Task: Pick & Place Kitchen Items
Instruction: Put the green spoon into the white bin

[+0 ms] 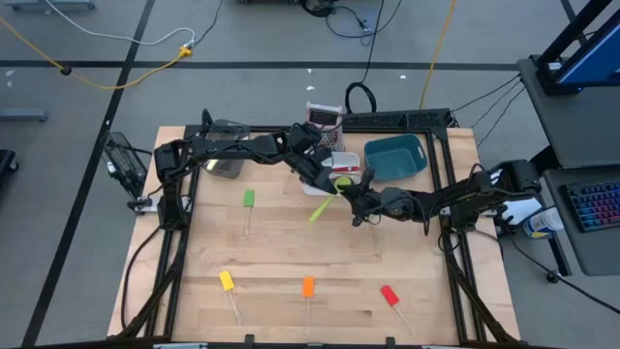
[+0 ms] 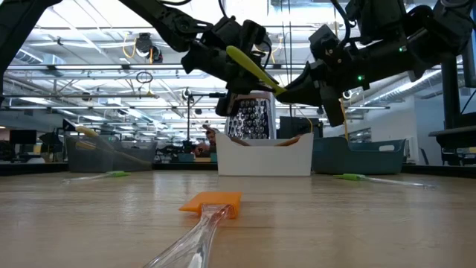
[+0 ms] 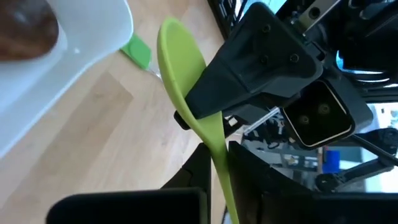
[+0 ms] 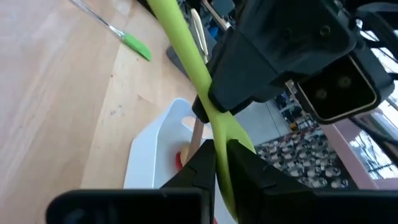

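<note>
A lime-green spoon point(image 1: 323, 206) hangs in the air between both arms, in front of the white bin point(image 2: 264, 145). In the low view the spoon point(image 2: 253, 67) slants down from upper left to lower right. My left gripper point(image 3: 219, 171) and my right gripper point(image 4: 221, 165) are both shut on it, close together near its middle. The bowl point(image 3: 180, 62) sticks out past the right gripper's finger, and the handle point(image 4: 180, 43) runs on past the left gripper. Spatulas lie flat on the table: green point(image 1: 249, 199), yellow point(image 1: 227, 281), orange point(image 1: 308, 286) and red point(image 1: 388, 295). My left gripper pinches the spoon's handle point(image 3: 217, 146) between its two fingers, just below the neck, coming from the table's left. The spoon is lifted clear of the table and tilted. My right gripper pinches the spoon point(image 4: 217, 134) between its two fingers where the handle widens toward the bowl, coming from the table's right. Its hold lies right beside the left gripper's finger point(image 4: 202, 111).
The white bin holds a wooden spoon point(image 3: 25, 31) and red pieces. Behind it stands the box grater point(image 2: 249, 115). A teal bin point(image 1: 395, 157) lies at the far right, a grey see-through bin point(image 1: 225, 160) at the far left. Another green spatula point(image 2: 353, 176) lies at the right.
</note>
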Action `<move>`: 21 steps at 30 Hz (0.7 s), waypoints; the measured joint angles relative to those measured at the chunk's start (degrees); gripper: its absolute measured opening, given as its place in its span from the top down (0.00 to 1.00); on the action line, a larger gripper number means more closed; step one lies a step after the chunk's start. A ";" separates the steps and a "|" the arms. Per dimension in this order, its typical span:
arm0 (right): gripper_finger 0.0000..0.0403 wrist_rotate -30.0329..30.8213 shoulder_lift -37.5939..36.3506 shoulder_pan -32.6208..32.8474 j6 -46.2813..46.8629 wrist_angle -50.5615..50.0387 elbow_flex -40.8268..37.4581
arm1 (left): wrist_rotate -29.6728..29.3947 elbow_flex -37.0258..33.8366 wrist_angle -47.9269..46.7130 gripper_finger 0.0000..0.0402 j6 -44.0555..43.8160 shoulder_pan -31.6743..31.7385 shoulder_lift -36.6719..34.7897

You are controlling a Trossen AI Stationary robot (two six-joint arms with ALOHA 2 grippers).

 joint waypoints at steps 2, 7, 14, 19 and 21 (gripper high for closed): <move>0.96 0.97 -0.02 -0.01 0.22 -0.63 0.00 | -0.78 0.07 -0.11 0.89 0.85 0.00 0.00; 0.96 1.17 -0.02 -0.02 2.02 -2.80 0.00 | -4.35 0.07 -0.49 0.79 4.86 0.04 -0.02; 0.96 1.87 0.02 -0.11 6.74 -7.93 -0.06 | -4.58 0.07 -0.55 0.71 11.19 1.13 -0.17; 0.96 1.89 0.00 -0.09 11.81 -10.90 -0.07 | -4.94 0.07 -0.47 0.70 18.17 1.81 -0.17; 0.96 3.63 0.00 -0.07 13.47 -10.80 -0.07 | -5.28 0.07 -0.26 0.70 20.70 1.81 -0.17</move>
